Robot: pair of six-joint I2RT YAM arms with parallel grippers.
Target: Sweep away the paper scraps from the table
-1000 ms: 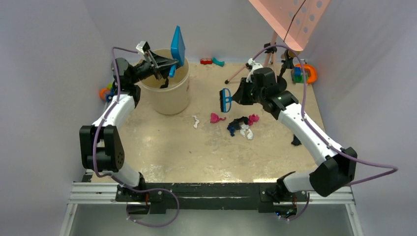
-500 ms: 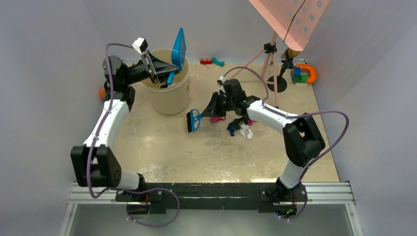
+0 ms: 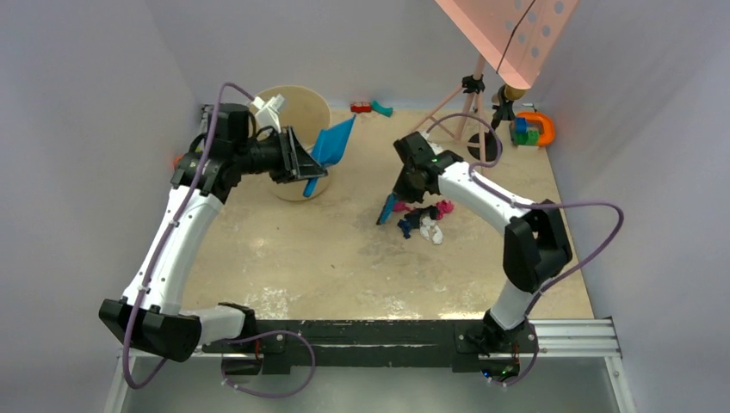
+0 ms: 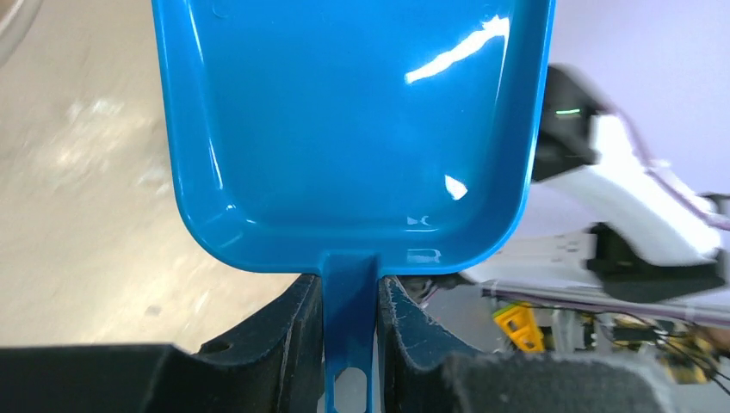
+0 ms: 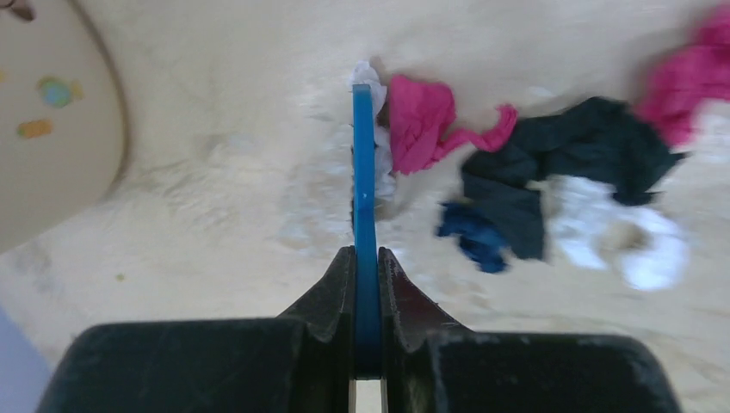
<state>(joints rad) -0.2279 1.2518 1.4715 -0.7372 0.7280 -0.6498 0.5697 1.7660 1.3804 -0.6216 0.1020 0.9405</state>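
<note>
Where the mottled surface (image 3: 327,258) reaches mid-depth, the paper scraps (image 3: 423,219) lie bunched: pink, dark blue, black and white wads, the rightmost ones blurred in the right wrist view. Just left of them, close against a pink wad, is the blue brush (image 5: 363,172), seen edge-on so its bristles are hard to make out. The right tool (image 5: 366,258) is clamped on its handle. Farther back, the left tool (image 4: 349,292) pinches the handle of a blue dustpan (image 4: 353,129), its front lip cut off by the frame. Behind it, a beige bucket (image 3: 301,107) is partly hidden by arm and pan.
</note>
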